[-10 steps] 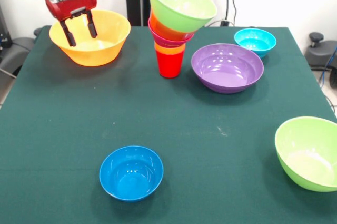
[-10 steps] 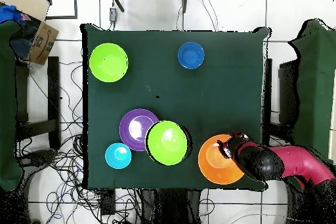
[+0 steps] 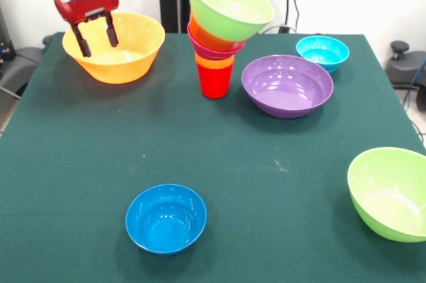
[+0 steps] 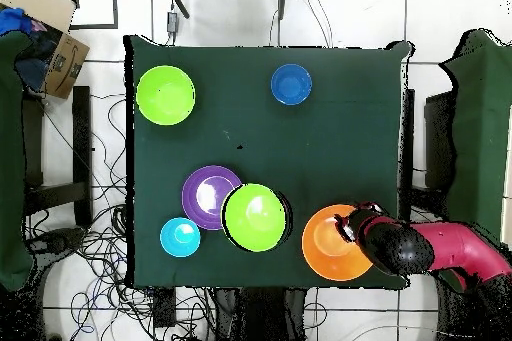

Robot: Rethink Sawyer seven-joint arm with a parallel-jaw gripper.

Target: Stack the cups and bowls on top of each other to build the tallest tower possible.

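The tower (image 3: 219, 30) stands at the table's far middle: a red cup (image 3: 214, 82) at its base, an orange cup, pink and orange bowls, and a tilted lime green bowl (image 3: 229, 4) on top. Just right lies the purple bowl (image 3: 287, 86). Far left, the gripper (image 3: 94, 35) hangs open and empty over the yellow-orange bowl (image 3: 126, 53).

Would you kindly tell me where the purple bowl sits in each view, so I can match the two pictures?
Front view: purple bowl right of centre, just right of the tower.
Overhead view: purple bowl left of centre, low, its right edge hidden under the tower.
Shared landmark: the light blue bowl beside it.
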